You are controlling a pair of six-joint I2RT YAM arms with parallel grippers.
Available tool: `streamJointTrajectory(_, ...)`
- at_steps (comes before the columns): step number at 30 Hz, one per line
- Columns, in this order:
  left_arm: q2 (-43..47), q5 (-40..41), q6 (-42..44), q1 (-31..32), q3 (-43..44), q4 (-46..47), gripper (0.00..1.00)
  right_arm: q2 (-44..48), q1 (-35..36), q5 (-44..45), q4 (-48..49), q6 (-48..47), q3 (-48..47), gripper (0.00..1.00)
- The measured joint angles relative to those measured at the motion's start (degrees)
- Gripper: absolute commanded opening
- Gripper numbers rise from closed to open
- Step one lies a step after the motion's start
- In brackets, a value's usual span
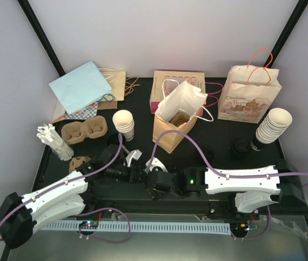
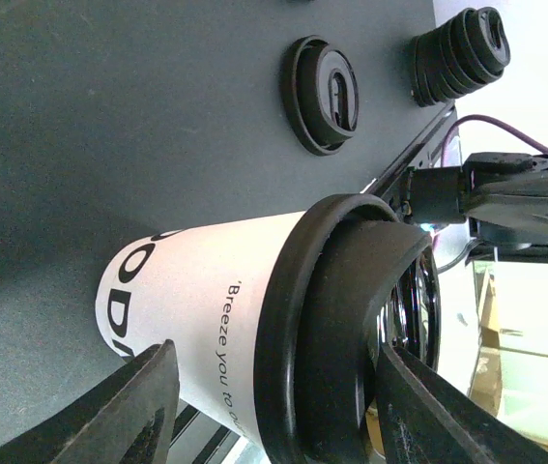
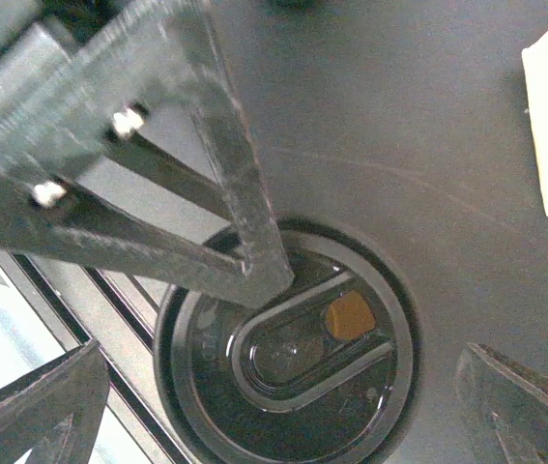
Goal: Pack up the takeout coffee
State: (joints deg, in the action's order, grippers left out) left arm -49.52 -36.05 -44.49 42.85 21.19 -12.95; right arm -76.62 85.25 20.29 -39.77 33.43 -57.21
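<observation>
The left arm [image 1: 53, 197] and the right arm [image 1: 242, 181] are showing white over black.
Both are wearing glossy white shell panels over matte black joint housings, and a thin purple cable [image 1: 178, 132] is running along each. A small green light [image 1: 190, 174] is glowing on the right arm's black joint. The left gripper [image 2: 280, 346] is showing flat, matte black wedge fingers [image 2: 143, 401], while a grey ribbed triangular finger frame [image 3: 220, 145] is carrying two silver screw heads [image 3: 128, 121].
</observation>
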Motion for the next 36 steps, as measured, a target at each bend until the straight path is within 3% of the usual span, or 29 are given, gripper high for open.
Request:
streamJointTrajectory(4, -0.1, 0.6, 0.2, 0.2, 0.9, -1.3, 0.58, 0.3, 0.0, 0.8, -1.8, 0.0, -2.8, 1.00)
streamJointTrajectory(9, -0.1, 1.8, 0.7, 0.3, 1.9, -3.5, 0.69, 3.1, -0.4, 0.2, -3.9, 0.3, -3.0, 0.97)
streamJointTrajectory(20, 1.6, 6.6, 3.5, 2.4, 10.4, -11.8, 0.80, 19.5, -11.3, -14.3, -2.0, 6.7, 11.1, 0.67)
streamJointTrajectory(22, 1.6, 9.3, 4.2, 4.8, 13.0, -14.6, 0.82, 22.6, -13.6, -17.6, -0.9, 8.4, 14.1, 0.65)
streamJointTrajectory(26, 1.3, 18.1, 4.8, 12.6, 19.2, -21.2, 0.97, 26.6, -18.4, -23.1, 1.9, 10.6, 18.5, 0.64)
streamJointTrajectory(30, -2.0, 27.7, 4.5, 21.2, 26.8, -27.9, 0.99, 27.0, -22.7, -27.2, 4.3, 11.6, 20.5, 0.61)
streamJointTrajectory(36, -9.6, 38.8, 1.9, 29.3, 34.4, -35.1, 0.99, 25.7, -27.5, -32.9, 8.4, 11.8, 22.3, 0.59)
